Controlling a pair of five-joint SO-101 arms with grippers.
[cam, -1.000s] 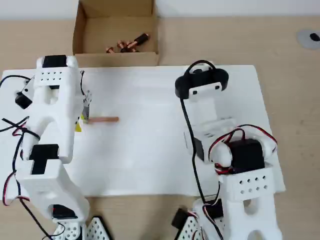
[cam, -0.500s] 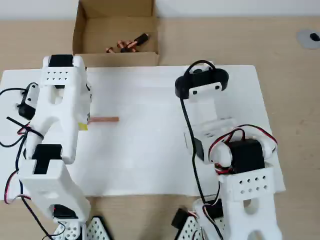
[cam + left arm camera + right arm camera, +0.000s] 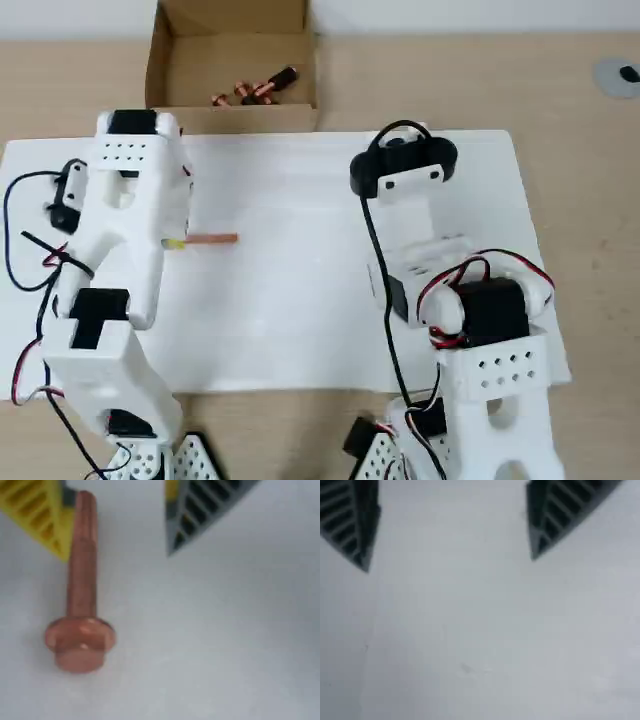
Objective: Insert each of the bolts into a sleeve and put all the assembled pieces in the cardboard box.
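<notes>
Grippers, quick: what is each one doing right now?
Left gripper: open, straddling the bolt, not clamped.
Right gripper: open, holding nothing.

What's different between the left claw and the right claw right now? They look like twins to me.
The left gripper has one yellow finger and one dark; the right gripper has two dark fingers. A copper bolt lies between the left gripper's fingers, close to the yellow one, while the right gripper has bare white sheet below it. Both are open.

White arms [image 3: 125, 210], black servos [image 3: 495, 310], red-black cables [image 3: 445, 278]; left pincer [image 3: 116, 555] yellow-black, ribbed.
</notes>
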